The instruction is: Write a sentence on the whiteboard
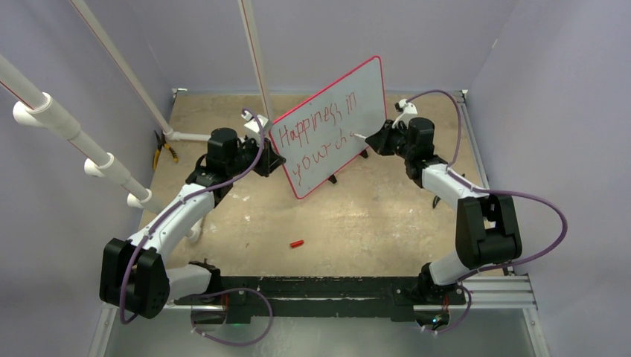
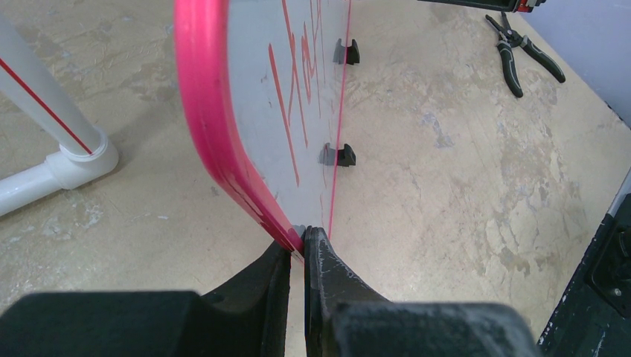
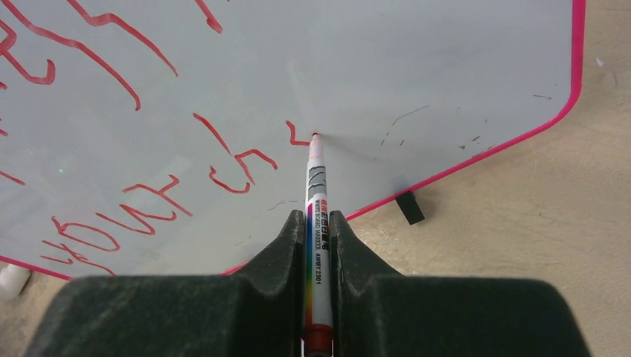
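The sentence (image 1: 321, 137), red and in two slanted lines ("Happiness in" above, "your ch.." below), runs across the whiteboard (image 1: 362, 93), which stands on edge on the table (image 1: 357, 216), propped on black feet. At the end of the lower line a marker (image 3: 318, 201) touches the board with its tip, its barrel pinched by the right gripper (image 3: 318, 223). At the board's opposite edge the left gripper (image 2: 298, 249) clamps the red rim. A small red cap (image 1: 297, 243) lies in front of the board, and pliers (image 2: 521, 56) lie well to its left.
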Tool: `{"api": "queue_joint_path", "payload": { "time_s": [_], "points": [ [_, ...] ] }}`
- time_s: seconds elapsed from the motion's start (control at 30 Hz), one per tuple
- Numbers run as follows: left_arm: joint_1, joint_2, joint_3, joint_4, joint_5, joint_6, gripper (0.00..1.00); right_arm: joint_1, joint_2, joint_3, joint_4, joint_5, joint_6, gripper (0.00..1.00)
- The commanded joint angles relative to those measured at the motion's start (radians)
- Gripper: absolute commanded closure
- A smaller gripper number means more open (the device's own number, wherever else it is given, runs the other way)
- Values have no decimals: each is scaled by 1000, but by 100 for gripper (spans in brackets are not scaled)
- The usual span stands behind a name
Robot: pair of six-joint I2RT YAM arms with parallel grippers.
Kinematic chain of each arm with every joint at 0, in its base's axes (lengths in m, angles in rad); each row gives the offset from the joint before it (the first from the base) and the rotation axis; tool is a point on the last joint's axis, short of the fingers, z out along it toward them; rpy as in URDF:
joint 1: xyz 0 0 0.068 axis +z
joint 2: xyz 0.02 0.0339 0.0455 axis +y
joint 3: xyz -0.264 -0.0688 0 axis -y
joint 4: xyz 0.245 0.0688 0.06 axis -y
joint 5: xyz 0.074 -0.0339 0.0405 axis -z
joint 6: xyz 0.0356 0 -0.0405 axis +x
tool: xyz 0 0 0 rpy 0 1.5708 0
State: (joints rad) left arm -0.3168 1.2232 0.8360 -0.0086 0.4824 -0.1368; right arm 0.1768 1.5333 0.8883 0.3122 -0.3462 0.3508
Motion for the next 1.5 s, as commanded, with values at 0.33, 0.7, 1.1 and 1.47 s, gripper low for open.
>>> {"api": "queue_joint_path", "payload": {
  "time_s": [0.33,0.7,1.1,1.47],
  "points": [
    [-18,2,9,-37,8,40,100,22,-32,46,73,-34,-4,100],
    [-17,-2,9,-39,5,43,100,38,-60,36,58,-4,-13,100],
    [-17,-10,10,-41,2,42,100,36,-124,12,11,122,24,100],
    [-17,-7,10,-42,0,45,100,36,-62,33,36,120,27,100]
  ]
}}
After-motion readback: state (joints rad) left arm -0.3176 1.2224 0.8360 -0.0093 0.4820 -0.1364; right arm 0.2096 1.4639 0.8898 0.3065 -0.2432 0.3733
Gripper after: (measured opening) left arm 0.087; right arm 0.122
